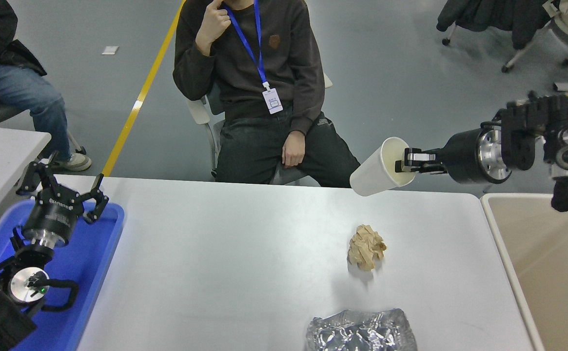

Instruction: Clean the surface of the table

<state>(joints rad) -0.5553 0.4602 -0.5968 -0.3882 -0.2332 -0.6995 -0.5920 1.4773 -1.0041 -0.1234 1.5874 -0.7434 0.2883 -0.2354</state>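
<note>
— What's on my screen, biggest first?
— The table surface (225, 253) fills the middle. My left gripper (64, 187) sits parked, fingers spread, over the blue tray (93, 263).
— And the right?
— My right gripper (403, 161) pinches the rim of the paper cup (374, 173), tilted, above the far edge; a crumpled paper ball (365, 252) lies below.
</note>
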